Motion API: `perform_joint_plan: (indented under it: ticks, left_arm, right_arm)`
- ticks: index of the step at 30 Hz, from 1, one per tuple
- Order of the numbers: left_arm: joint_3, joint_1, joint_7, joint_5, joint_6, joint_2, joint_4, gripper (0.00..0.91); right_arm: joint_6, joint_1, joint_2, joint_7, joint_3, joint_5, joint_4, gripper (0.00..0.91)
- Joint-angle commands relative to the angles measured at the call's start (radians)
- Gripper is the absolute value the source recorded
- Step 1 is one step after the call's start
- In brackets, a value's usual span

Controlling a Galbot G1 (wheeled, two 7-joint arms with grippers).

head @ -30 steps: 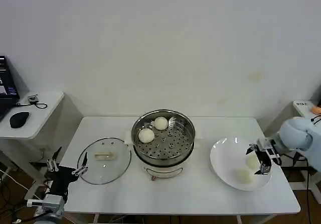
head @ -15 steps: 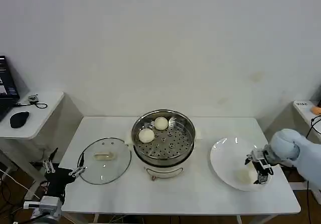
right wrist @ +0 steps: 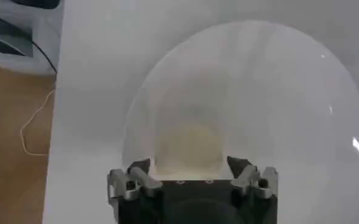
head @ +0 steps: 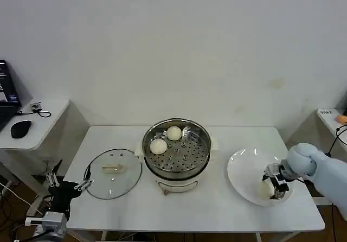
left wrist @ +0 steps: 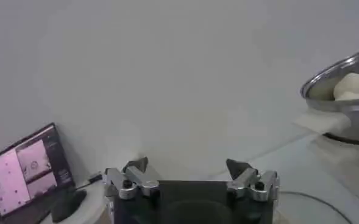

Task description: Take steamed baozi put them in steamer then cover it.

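The steamer (head: pixel 191 156) stands mid-table with two steamed baozi (head: pixel 158 146) (head: pixel 173 133) on its perforated floor. Left of it the glass cover (head: pixel 112 172) lies flat on the table. On the white plate (head: pixel 241 169) at the right lies another baozi (head: pixel 264 189). My right gripper (head: pixel 275 184) is lowered over it, open. In the right wrist view that baozi (right wrist: pixel 190 145) sits between the spread fingers of my right gripper (right wrist: pixel 190 165), on the plate (right wrist: pixel 289 91). My left gripper (head: pixel 69 180) hangs open off the table's left front corner, holding nothing (left wrist: pixel 187 165).
A side table (head: pixel 38 123) with a mouse and a laptop stands at the far left. From the left wrist view the steamer's rim (left wrist: pixel 341 76) shows with a baozi (left wrist: pixel 353 86) inside. Bare tabletop lies between steamer and plate.
My right gripper has moved down and inward over the plate, settling around the nearer baozi. The left arm has stayed put. The steamer and cover are unchanged.
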Motion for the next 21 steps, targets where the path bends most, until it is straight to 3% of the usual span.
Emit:
perform_joint_plan:
  ticks: [1, 5, 11, 21]
  left_arm:
    - [0.003, 0.0, 0.0, 0.002, 0.001, -0.002, -0.004, 0.907]
    - [0.008, -0.002, 0.0, 0.003, 0.002, -0.005, -0.006, 0.907]
    - [0.013, -0.005, 0.001, 0.005, 0.004, -0.006, -0.01, 0.907]
    - [0.012, -0.007, 0.0, 0.004, 0.003, 0.002, -0.005, 0.907]
  right_arm:
    - [-0.016, -0.007, 0.002, -0.004, 0.005, -0.004, -0.002, 0.705]
    - [-0.012, 0.026, -0.007, -0.019, -0.014, 0.005, 0.002, 0.655]
    - [-0.01, 0.116, -0.009, -0.037, -0.015, 0.041, 0.01, 0.655]
    - [-0.008, 0.54, 0.075, -0.072, -0.162, 0.166, -0.047, 0.665]
